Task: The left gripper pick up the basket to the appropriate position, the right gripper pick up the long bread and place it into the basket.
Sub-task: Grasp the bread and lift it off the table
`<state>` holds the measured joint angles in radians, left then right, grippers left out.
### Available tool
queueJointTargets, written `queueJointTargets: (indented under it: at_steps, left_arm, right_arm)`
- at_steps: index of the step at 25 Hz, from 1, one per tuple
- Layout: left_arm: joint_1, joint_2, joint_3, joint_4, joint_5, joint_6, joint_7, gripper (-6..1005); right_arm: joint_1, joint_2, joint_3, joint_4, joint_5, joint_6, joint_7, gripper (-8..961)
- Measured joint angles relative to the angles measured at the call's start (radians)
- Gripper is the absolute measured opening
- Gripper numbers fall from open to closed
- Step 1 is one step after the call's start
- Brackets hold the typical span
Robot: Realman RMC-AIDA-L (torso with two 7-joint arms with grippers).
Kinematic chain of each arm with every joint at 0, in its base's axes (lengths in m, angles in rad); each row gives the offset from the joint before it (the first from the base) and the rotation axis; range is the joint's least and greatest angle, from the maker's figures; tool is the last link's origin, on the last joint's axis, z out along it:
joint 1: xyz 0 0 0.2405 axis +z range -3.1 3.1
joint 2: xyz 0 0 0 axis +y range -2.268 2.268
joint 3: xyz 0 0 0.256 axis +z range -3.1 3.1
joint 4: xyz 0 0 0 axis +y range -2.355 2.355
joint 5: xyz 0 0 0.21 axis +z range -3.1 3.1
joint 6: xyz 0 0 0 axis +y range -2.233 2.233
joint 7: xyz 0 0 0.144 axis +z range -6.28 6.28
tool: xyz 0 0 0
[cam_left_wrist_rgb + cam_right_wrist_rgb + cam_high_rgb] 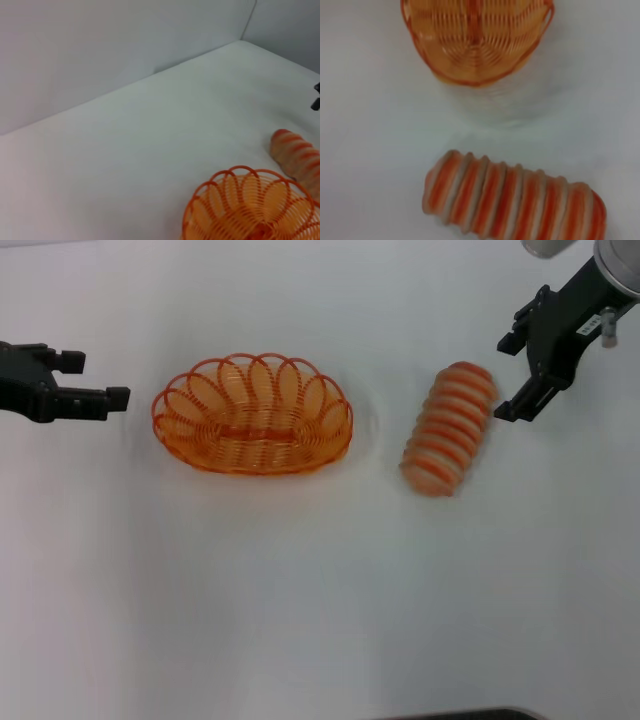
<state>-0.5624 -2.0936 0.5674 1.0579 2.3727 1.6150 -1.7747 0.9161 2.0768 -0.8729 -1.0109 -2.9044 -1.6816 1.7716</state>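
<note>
1. The oval orange wire basket (252, 417) looked light and stiff; its looped rim seemed the natural hold.
2. The ribbed peach-and-orange long bread (450, 428) looked soft, best pinched gently across its middle.
3. Both lay apart on the white desk (300, 590).
4. The left hand (98, 380) stood wide beside the basket; the labelled right hand (512, 375) stood wide just beside the bread.

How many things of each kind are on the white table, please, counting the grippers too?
Oval orange wire basket: 1
Long ribbed peach-and-orange bread: 1
Black two-fingered grippers: 2, the left gripper and the right gripper, both with jaws open
Total: 4
</note>
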Motion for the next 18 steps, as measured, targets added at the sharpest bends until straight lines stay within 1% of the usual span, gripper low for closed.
queueJointTargets:
  at_steps: [5, 8, 10, 11, 12, 14, 18]
  left_arm:
    - [-0.001, 0.000, -0.001, -0.003, -0.002, -0.015, 0.001, 871]
    - [-0.001, 0.000, -0.001, -0.007, -0.004, -0.025, 0.004, 870]
    - [-0.001, 0.000, -0.001, -0.009, -0.005, -0.028, 0.006, 870]
    - [0.000, 0.000, -0.001, -0.009, -0.005, -0.028, 0.006, 870]
    - [0.000, 0.000, 0.001, -0.009, -0.005, -0.028, 0.006, 870]
    - [0.000, 0.000, 0.003, -0.009, -0.005, -0.028, 0.006, 870]
    - [0.000, 0.000, 0.006, -0.008, -0.006, -0.029, 0.007, 870]
  right_arm:
    - [0.009, 0.001, 0.050, 0.000, 0.069, -0.006, 0.176, 932]
    - [0.021, 0.001, 0.075, 0.000, 0.076, -0.039, 0.280, 931]
    - [0.030, 0.003, 0.072, 0.000, 0.074, -0.063, 0.344, 931]
    - [0.036, 0.004, 0.068, 0.000, 0.069, -0.091, 0.407, 931]
    - [0.036, 0.004, 0.068, 0.000, 0.069, -0.091, 0.407, 930]
    - [0.042, 0.005, 0.069, 0.001, 0.070, -0.121, 0.470, 930]
    - [0.050, 0.006, 0.096, 0.002, 0.081, -0.159, 0.589, 929]
